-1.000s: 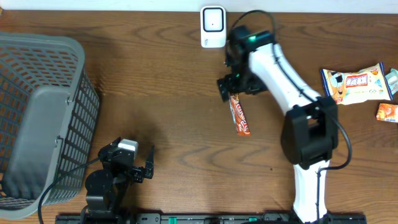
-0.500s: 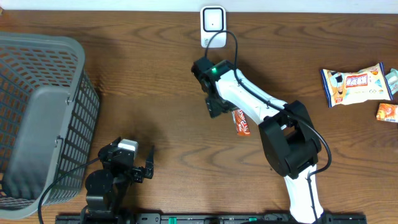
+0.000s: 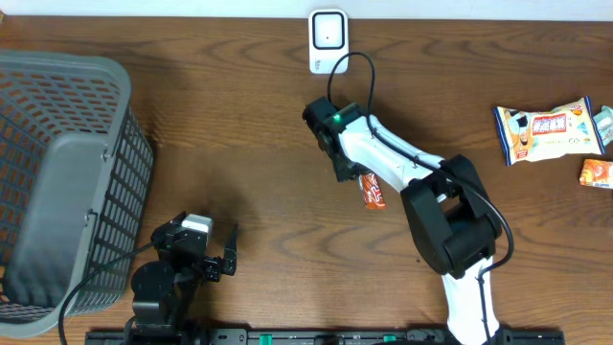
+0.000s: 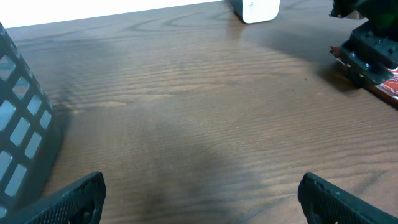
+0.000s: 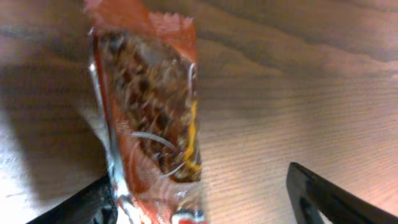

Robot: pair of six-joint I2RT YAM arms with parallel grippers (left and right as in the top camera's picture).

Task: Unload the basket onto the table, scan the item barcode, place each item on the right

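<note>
The item, an orange snack bar wrapper (image 3: 373, 190), lies flat on the wooden table near the middle. My right gripper (image 3: 345, 165) is down at its upper end. In the right wrist view the bar (image 5: 149, 112) sits between the jaws of the right gripper (image 5: 199, 186). It rests against the left finger (image 5: 87, 208), while the right finger (image 5: 320, 196) stands well apart from it, so the gripper is open. The white scanner (image 3: 328, 40) stands at the table's far edge. My left gripper (image 4: 202, 202) rests open over bare wood near the front left.
A grey mesh basket (image 3: 57, 172) fills the left side, and its wall shows in the left wrist view (image 4: 22, 130). A large snack packet (image 3: 546, 129) and a small orange packet (image 3: 596, 172) lie at the far right.
My right arm swung from beside the scanner down and left onto the bar's upper end, and its jaws have narrowed. The left arm has not moved.
</note>
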